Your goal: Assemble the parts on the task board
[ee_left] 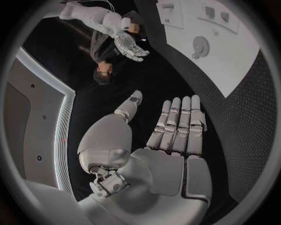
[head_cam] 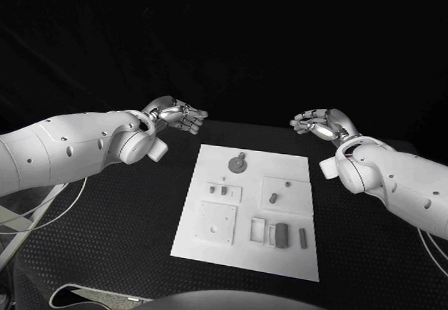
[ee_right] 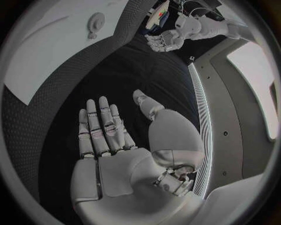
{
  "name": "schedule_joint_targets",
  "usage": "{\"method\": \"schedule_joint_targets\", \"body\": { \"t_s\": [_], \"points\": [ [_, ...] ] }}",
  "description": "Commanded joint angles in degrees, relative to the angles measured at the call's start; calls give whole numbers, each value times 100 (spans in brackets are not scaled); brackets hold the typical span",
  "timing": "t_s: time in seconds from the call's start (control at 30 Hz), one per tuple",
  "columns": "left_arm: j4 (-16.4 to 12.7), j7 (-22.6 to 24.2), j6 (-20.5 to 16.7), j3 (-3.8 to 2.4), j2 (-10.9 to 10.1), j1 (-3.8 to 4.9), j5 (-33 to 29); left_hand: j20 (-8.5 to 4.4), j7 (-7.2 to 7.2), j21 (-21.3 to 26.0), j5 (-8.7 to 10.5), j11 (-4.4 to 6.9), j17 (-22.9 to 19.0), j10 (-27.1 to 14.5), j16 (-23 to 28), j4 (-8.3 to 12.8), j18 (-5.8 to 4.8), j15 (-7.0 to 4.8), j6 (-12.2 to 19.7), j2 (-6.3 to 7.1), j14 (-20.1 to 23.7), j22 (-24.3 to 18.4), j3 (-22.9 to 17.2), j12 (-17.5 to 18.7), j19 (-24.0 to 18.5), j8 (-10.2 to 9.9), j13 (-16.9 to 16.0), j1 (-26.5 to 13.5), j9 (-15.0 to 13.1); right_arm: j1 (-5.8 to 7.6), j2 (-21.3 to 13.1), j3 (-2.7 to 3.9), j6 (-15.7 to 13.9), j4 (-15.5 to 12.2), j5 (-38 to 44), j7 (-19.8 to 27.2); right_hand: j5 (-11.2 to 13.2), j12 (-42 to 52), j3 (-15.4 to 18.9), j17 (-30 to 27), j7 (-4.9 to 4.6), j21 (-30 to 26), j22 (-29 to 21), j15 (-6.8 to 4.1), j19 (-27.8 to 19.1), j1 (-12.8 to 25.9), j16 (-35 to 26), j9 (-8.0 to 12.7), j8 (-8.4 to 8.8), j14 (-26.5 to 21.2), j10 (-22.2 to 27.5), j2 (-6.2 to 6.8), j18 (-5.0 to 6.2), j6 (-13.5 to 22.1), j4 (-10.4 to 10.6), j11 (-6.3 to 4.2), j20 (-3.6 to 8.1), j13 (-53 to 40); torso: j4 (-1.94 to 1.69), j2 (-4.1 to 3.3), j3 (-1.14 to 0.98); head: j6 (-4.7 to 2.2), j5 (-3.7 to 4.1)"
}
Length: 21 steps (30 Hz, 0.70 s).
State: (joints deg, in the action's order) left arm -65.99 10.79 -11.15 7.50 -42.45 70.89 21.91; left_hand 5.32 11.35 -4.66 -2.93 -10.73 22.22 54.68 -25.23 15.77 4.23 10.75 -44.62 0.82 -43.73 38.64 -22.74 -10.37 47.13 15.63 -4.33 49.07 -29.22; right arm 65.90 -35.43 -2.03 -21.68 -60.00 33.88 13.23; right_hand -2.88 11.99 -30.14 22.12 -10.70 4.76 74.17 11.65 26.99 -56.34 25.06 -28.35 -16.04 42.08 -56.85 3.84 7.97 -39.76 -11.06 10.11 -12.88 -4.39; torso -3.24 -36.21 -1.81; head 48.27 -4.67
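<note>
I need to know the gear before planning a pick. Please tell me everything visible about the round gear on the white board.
The gear is a small grey toothed disc, plastic-looking, with a small lighter spot at its centre. It lies flat on the task board, near the board's far edge, roughly midway across. A short stem-like piece seems to stick out from its far side. Nothing touches it except the board; both hands hover apart from it over the black table.

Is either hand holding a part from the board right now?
No: the left hand and right hand hover open past the far end of the task board, holding nothing.
</note>
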Motion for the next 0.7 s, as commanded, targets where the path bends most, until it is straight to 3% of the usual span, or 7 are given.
{"method": "schedule_joint_targets", "body": {
  "t_s": [0.03, 0.37, 0.5, 0.7],
  "points": [
    [-8, 80, 82, -4, 4, 7, -77, -11, 44, 27, 3, 5, 7, 45, 35, -25, 28, -12, -29, -58, -47, -6, 13, 22, 41, -12, 9, -13, 8, -1, 4, 2, -76, 15, -235, 218, 10, 48, -11, 15, -266, 16, -1, -19, 80, 14, 34, -11, -30, 70, -57, -47, 68, -48, -5, -9, 2, -6, -1, -1, -2, -23, 61],
    [28, 80, 115, -4, 46, 6, -78, -28, 35, 23, 3, 19, 21, 91, 34, -13, 29, -28, -52, -69, -90, -20, 12, 32, 84, -2, 3, -22, 13, -1, -4, 2, 88, 29, -227, 169, 10, 50, -9, 27, -264, 5, -10, -40, 141, 31, 50, -9, -35, 117, -68, -59, 93, -55, -19, -12, 0, 1, 9, -4, -3, -21, 82],
    [55, 83, 169, -3, 71, 6, -78, -35, 29, 22, 3, 25, 27, 113, 36, -18, 28, -34, -68, -92, -108, -28, 11, 38, 104, 6, 1, -35, 14, -2, 3, 1, 189, 35, -198, 157, 9, 113, -30, 95, -252, 78, -15, -186, 482, 80, 199, -13, -58, 452, -208, -101, 217, -92, -5, -72, 22, -11, 7, -6, 0, -22, 102],
    [55, 85, 150, -3, 62, 6, -78, -39, 25, 23, 3, 29, 31, 125, 38, -16, 27, -37, -77, -98, -117, -32, 12, 41, 113, 10, 0, -38, 15, -2, 3, 1, 194, 42, -198, 160, 9, 119, -37, 94, -249, 60, -35, -202, 538, 89, 195, -12, -62, 491, -236, -107, 240, -100, -19, -83, 18, -7, 6, -7, 0, -38, 102]
  ]
}}
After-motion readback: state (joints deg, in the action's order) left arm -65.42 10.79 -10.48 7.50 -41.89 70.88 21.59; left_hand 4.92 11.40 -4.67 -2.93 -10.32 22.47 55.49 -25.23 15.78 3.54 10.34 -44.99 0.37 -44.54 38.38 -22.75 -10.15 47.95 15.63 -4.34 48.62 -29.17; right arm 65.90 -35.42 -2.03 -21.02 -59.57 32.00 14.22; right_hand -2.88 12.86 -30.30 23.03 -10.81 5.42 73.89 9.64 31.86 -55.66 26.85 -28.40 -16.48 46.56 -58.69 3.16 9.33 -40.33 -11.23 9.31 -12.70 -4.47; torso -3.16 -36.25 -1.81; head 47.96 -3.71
